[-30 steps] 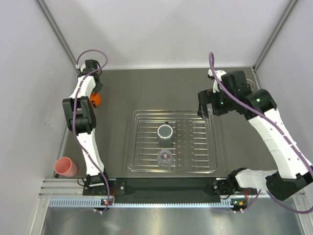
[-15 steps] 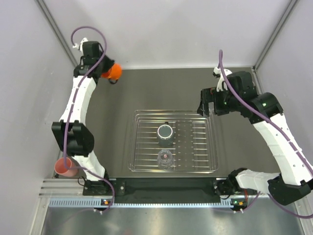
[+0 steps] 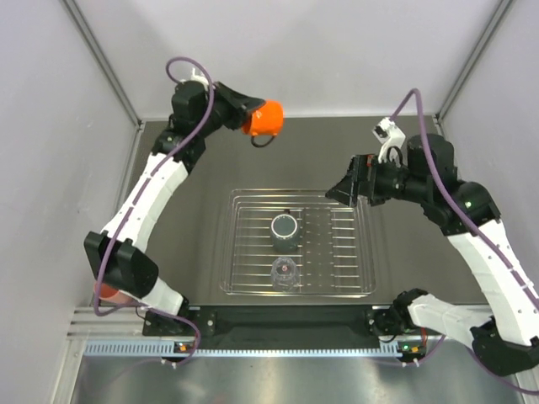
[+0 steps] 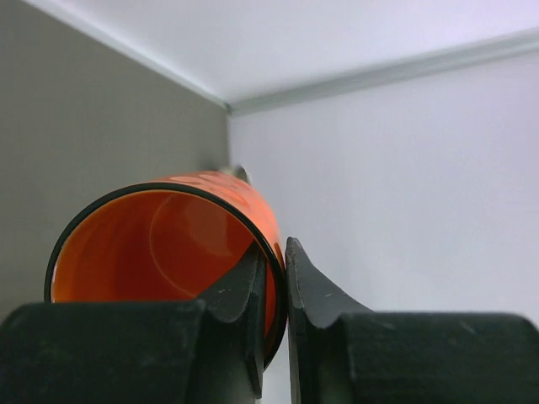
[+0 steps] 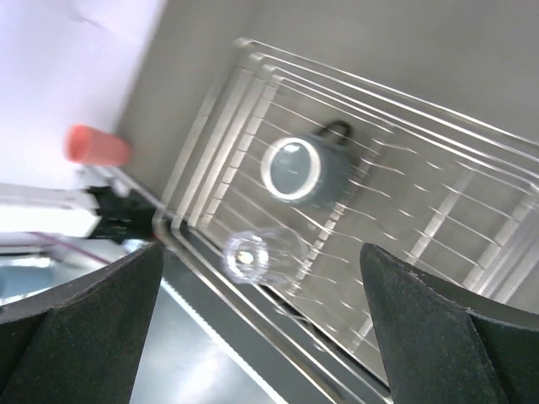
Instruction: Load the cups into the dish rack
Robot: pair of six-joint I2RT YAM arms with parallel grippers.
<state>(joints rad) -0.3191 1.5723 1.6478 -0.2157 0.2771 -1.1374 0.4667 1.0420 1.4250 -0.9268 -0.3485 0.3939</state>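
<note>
My left gripper (image 3: pixel 250 119) is shut on the rim of the orange cup (image 3: pixel 265 118) and holds it on its side, high above the back of the table. In the left wrist view one finger is inside the orange cup (image 4: pixel 160 252) and one outside, with the gripper (image 4: pixel 276 257) pinching the wall. The dish rack (image 3: pixel 227 252) lies at the table's middle and holds a dark grey cup (image 3: pixel 285 229) and a clear cup (image 3: pixel 285 273). My right gripper (image 3: pixel 340 192) is open and empty above the rack's far right corner. A pink cup (image 3: pixel 104 291) at the near left is mostly hidden by my left arm.
The right wrist view looks down between its open gripper (image 5: pixel 261 248) on the rack (image 5: pixel 202 143), the dark grey cup (image 5: pixel 295 168), the clear cup (image 5: pixel 248 255) and the pink cup (image 5: pixel 97 145) lying beyond the rack. Enclosure walls stand close on three sides.
My left arm has lifted the orange cup from the far left of the table and swung it up and right toward the back centre. My right gripper has tilted over the rack's corner.
</note>
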